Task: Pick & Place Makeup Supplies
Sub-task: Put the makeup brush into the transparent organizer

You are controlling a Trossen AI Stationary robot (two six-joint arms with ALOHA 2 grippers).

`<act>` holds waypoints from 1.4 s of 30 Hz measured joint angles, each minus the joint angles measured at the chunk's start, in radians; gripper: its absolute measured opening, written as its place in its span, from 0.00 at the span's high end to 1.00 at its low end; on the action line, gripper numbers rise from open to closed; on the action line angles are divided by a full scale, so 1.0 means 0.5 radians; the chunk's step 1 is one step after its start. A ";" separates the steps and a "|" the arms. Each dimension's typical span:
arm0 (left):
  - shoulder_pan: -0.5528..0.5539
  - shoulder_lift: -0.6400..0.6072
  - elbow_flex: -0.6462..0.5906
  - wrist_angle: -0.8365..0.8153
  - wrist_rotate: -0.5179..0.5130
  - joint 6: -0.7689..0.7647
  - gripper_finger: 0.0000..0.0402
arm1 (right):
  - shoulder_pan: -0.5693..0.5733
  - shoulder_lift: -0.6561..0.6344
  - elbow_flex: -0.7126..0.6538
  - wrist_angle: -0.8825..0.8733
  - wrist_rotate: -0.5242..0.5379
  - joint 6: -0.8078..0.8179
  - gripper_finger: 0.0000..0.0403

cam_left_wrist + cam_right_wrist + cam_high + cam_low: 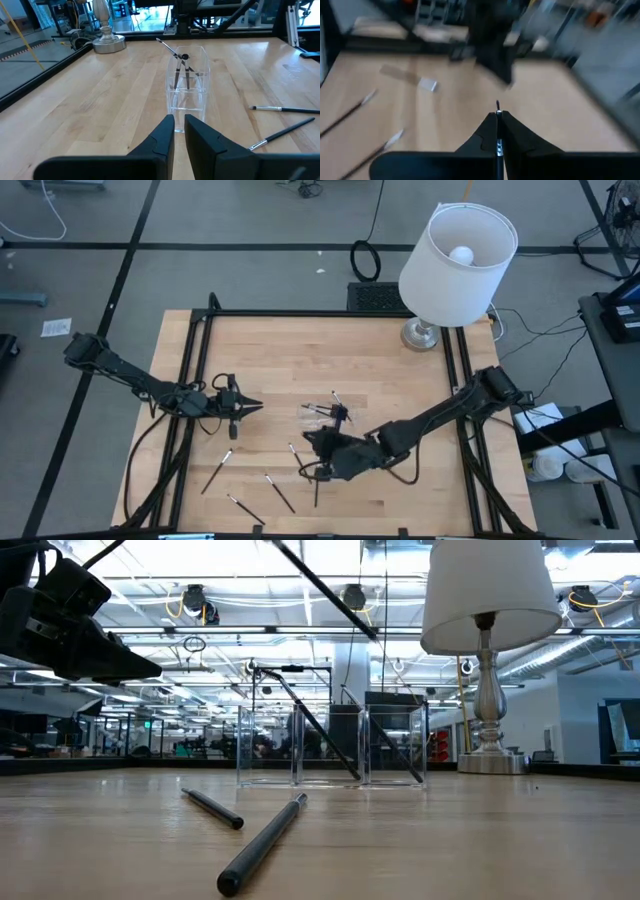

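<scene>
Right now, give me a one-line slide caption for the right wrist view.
Right gripper shut on a thin makeup stick, raised above the wooden table where other sticks lie.

open lab hall: ceiling ducts (200, 602), equipment racks (395, 725).

We see a pale wooden tabletop (400, 380) framed by black rails. At its far right corner stands a table lamp (455, 260) with a white drum shade and a silvery round base; in the low view the lamp (487, 650) rises at the right, its turned metal stem resting on the wood. Near the middle of the tabletop sits a small clear plastic tray (187, 82), upright, with thin transparent walls; the low view shows it (330, 745) divided into compartments. Beyond the tabletop we see grey floor (250, 270) crossed by dark lines, a coiled black cable (365, 260) lying on it.
</scene>
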 joint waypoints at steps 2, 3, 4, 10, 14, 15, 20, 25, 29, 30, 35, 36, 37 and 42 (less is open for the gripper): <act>-0.001 0.000 0.000 0.000 0.000 0.000 0.87 | -0.016 -0.006 0.001 0.205 0.085 -0.227 1.00; 0.000 0.000 0.000 0.001 0.000 0.000 0.87 | -0.029 -0.007 0.001 0.316 0.086 -0.351 1.00; 0.000 0.000 0.000 0.001 0.000 0.000 0.87 | -0.041 -0.005 0.001 0.425 0.082 -0.465 1.00; -0.001 0.000 0.000 0.002 0.000 0.000 0.87 | -0.172 0.031 0.002 0.968 -0.093 -0.855 1.00; 0.000 0.000 0.000 0.002 0.000 0.000 0.87 | -0.278 0.045 -0.136 1.287 -0.211 -0.961 1.00; -0.001 0.000 0.000 0.002 0.001 0.000 0.87 | -0.309 0.042 -0.196 1.403 -0.254 -0.945 1.00; 0.000 0.000 0.000 0.001 0.001 0.001 0.87 | -0.406 0.044 -0.545 1.823 -0.294 -0.838 1.00; 0.000 0.000 0.000 -0.002 0.000 0.037 0.87 | -0.445 0.039 -0.800 2.063 -0.298 -0.632 1.00; -0.001 0.000 0.000 -0.003 0.000 0.053 0.87 | -0.461 0.087 -0.925 2.272 -0.296 -0.575 1.00; 0.000 0.000 0.000 -0.003 0.000 0.056 0.87 | -0.463 0.097 -0.940 2.318 -0.298 -0.578 1.00; -0.001 0.000 0.000 0.003 -0.009 0.089 0.87 | -0.469 0.150 -0.940 2.384 -0.403 -0.521 1.00; 0.000 0.000 0.000 0.002 -0.012 0.096 0.87 | -0.469 0.174 -0.940 2.377 -0.400 -0.515 1.00; 0.000 0.000 0.000 0.003 -0.015 0.096 0.87 | -0.470 0.194 -0.940 2.372 -0.399 -0.512 1.00; 0.000 0.000 0.000 0.002 -0.016 0.095 0.87 | -0.478 0.268 -0.939 2.394 -0.393 -0.458 1.00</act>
